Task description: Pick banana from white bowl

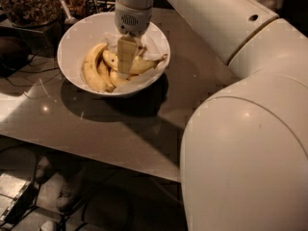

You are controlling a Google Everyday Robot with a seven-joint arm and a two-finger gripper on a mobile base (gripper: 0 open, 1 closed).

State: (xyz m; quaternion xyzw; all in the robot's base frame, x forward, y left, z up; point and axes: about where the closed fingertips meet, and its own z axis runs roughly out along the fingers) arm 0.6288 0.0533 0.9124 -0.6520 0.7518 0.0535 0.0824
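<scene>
The white bowl point(77, 42) stands on the grey table at the upper left. Several yellow bananas lie in it. The banana point(144, 64) with small dark spots and a brownish stem tip lies across the bowl's middle, with its stem pointing right. Two plainer curved bananas point(92, 70) lie to its left. My gripper point(126, 61) reaches straight down from above into the bowl and sits right at the spotted banana's middle, covering part of it.
A dark glass jar of nuts point(26, 4) stands behind the bowl at the upper left, with other dark items beside it. My large white arm point(240, 129) fills the right side. The table's front edge point(110, 160) runs across the lower middle, with cables on the floor below it.
</scene>
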